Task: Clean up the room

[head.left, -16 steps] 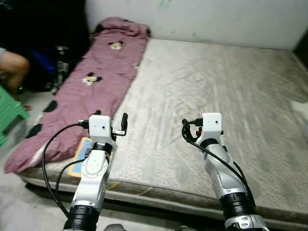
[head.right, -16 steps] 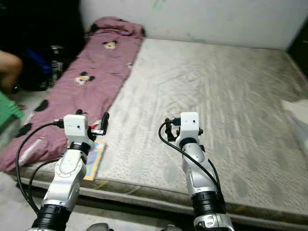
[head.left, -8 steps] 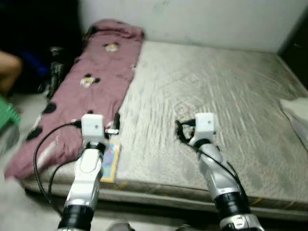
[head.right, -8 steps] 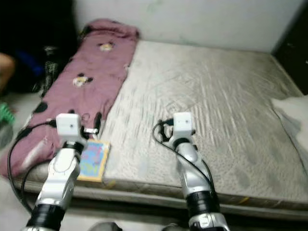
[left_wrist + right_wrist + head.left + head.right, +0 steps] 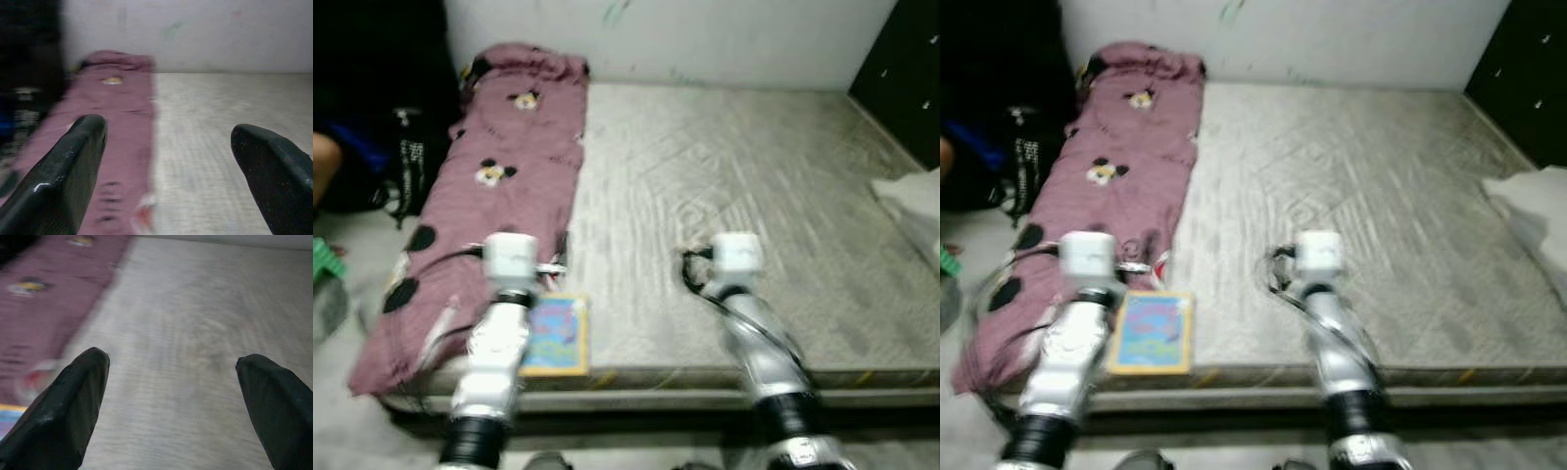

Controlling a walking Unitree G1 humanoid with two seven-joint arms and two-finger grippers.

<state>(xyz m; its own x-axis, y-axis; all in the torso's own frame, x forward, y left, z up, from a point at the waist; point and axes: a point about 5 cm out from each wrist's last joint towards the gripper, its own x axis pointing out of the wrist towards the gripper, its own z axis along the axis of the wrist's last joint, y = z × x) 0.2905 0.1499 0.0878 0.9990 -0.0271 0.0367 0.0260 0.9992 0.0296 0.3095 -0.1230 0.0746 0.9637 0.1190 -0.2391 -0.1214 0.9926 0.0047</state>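
View has swung right and back since a second ago, baring the colourful book [image 5: 1150,332] at the mattress [image 5: 724,186] edge beside the maroon blanket [image 5: 489,186]; left gripper [image 5: 166,161] and right gripper [image 5: 171,396] both spread, empty: pickup likely next.

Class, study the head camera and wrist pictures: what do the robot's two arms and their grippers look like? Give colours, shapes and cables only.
Both arms are silver, jointed tubes with black cuffs near the bottom. Each wrist carries a white, boxy camera block, and black cables loop from it down the arm. The left gripper and right gripper each have two long, glossy black fingers with rounded tips.
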